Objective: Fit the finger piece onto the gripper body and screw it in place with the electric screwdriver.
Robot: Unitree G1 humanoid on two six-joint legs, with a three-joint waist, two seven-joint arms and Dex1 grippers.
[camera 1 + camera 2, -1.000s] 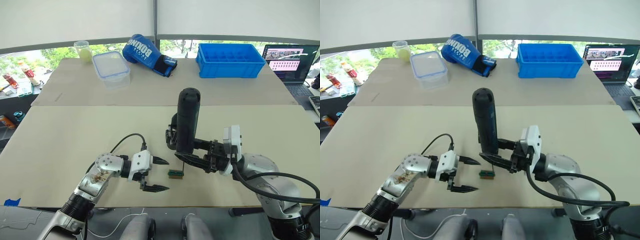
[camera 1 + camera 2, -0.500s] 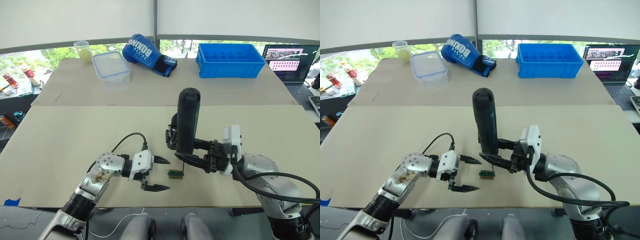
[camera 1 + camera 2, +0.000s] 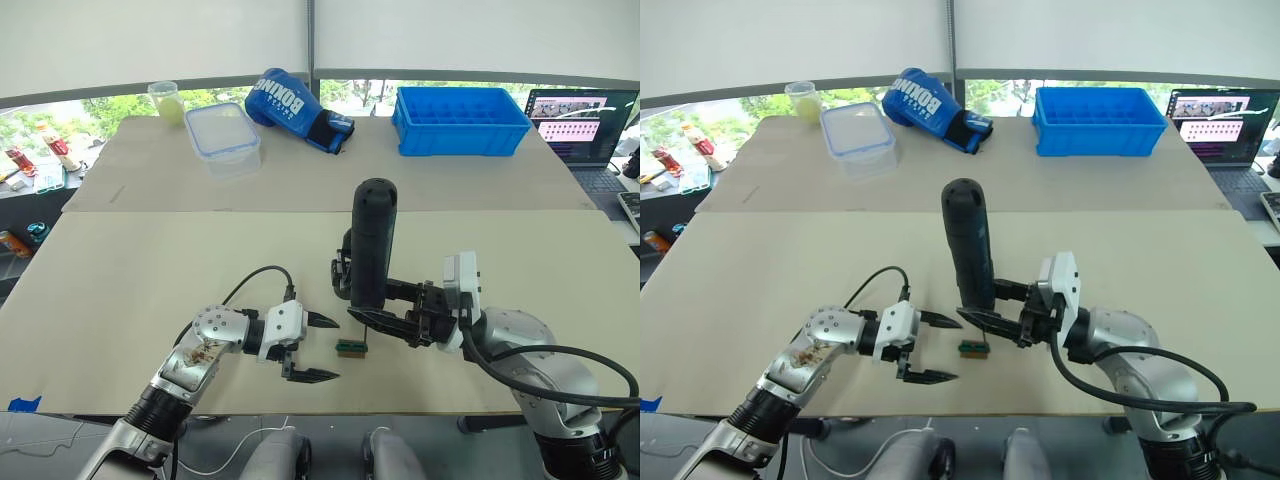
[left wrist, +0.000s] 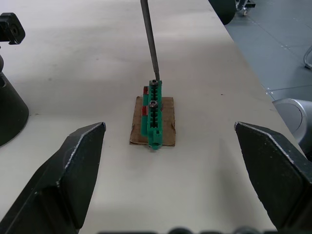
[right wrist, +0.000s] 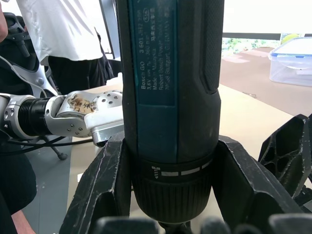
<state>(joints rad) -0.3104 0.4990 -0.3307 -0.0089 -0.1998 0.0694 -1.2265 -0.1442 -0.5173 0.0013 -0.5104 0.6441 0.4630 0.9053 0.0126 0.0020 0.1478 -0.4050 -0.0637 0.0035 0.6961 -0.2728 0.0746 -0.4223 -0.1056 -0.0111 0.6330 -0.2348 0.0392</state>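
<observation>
Closest to me is the left gripper (image 3: 320,349). Its two fingers (image 4: 73,165) are spread wide apart and hold nothing. It has crept a tiny bit toward the middle in the last second, and that is all it has done.

Just past its fingertips sits the small green block (image 3: 351,348) on a little square of brown card (image 4: 165,105). In the left wrist view two screws stand in the top of the block. The thin silver bit (image 4: 151,44) comes down from above and its tip rests on the far screw.

Next is the right gripper (image 3: 372,308). Its fingers are closed around the bottom end of the electric screwdriver (image 3: 372,250) and hold it nearly straight up. The top of the screwdriver has leaned a hair to the left since a second ago. The tip has not left the block.

So almost nothing has changed. I think we are picking a screw up on the bit, and the real fitting has not begun.

Right behind the screwdriver stands the gripper body (image 3: 343,272), mostly hidden by it. I cannot pick out the finger piece, so I cannot say if it is on yet.

Far off on the back table are a clear box with a lid (image 3: 225,135), a blue boxing glove (image 3: 295,105), a blue crate (image 3: 460,120) and a laptop (image 3: 580,120).
</observation>
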